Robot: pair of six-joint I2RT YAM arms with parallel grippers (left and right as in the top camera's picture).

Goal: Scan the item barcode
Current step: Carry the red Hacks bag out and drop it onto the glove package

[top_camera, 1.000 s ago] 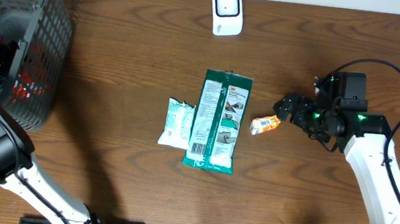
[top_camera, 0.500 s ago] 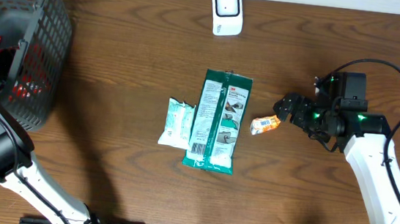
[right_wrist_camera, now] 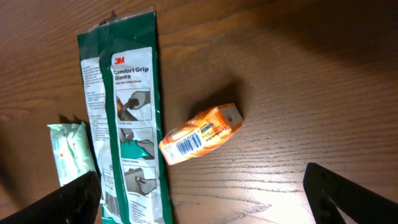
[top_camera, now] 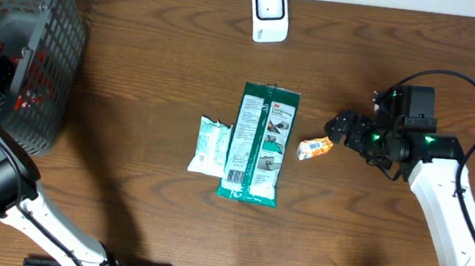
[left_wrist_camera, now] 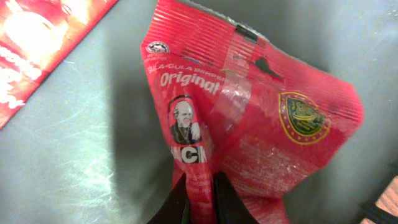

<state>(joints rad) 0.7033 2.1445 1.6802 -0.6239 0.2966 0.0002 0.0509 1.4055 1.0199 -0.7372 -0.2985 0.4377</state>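
Note:
My left gripper [left_wrist_camera: 200,186] is down inside the grey wire basket [top_camera: 53,10] at the far left and is shut on a fold of a red snack packet [left_wrist_camera: 261,112] marked "Original". In the overhead view the left gripper [top_camera: 1,62] is mostly hidden by the basket wall. The white barcode scanner [top_camera: 269,14] stands at the table's back edge. My right gripper [right_wrist_camera: 205,199] hovers open over the table, just right of a small orange box [right_wrist_camera: 200,134] whose barcode faces up. Nothing is between its fingers.
A long green 3M glove packet [top_camera: 258,144] lies mid-table with a small white pack [top_camera: 210,146] against its left side. The orange box [top_camera: 315,147] lies right of them. Another red pack [left_wrist_camera: 43,37] lies on the basket floor.
The left gripper's jaws have closed onto the red packet inside the basket. The right arm and the things on the table have not moved.

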